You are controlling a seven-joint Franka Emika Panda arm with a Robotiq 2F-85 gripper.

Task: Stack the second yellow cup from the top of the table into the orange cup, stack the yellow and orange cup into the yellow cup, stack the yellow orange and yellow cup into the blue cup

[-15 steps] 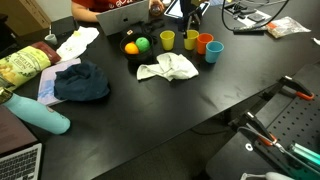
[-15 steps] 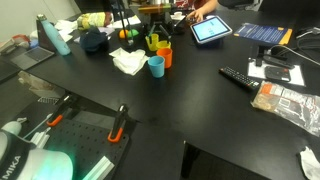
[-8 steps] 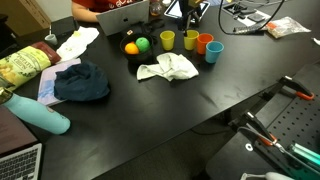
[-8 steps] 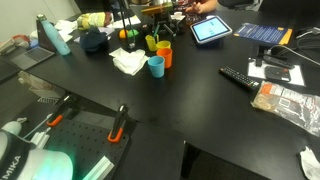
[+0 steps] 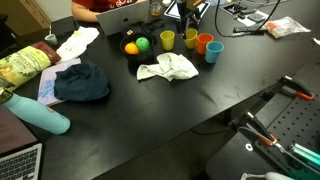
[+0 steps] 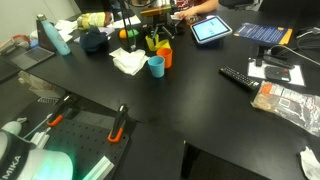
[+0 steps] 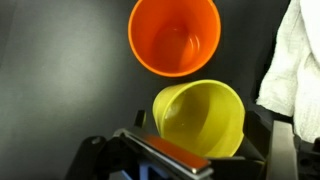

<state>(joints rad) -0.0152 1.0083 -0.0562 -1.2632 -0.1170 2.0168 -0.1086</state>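
Observation:
The golden yellow cup (image 7: 200, 118) is tilted between my gripper's (image 7: 198, 128) two fingers, filling the lower wrist view. The fingers flank its sides and look open. The orange cup (image 7: 175, 35) stands just beyond it, empty. In an exterior view the cups form a row: lemon yellow cup (image 5: 167, 39), golden yellow cup (image 5: 190, 40), orange cup (image 5: 204, 43), blue cup (image 5: 213, 52). The gripper (image 5: 192, 18) hangs right over the golden cup. The blue cup (image 6: 156, 66) and orange cup (image 6: 165, 55) also show on the black table (image 6: 200, 110).
A white cloth (image 5: 168, 68) lies beside the cups and shows at the wrist view's right edge (image 7: 295, 70). An orange ball (image 5: 130, 47) and green ball (image 5: 142, 43), a dark blue cloth (image 5: 82, 82), a teal bottle (image 5: 40, 113) and a remote (image 6: 243, 77) lie around.
The gripper has barely shifted above the golden yellow cup. The cups have not moved.

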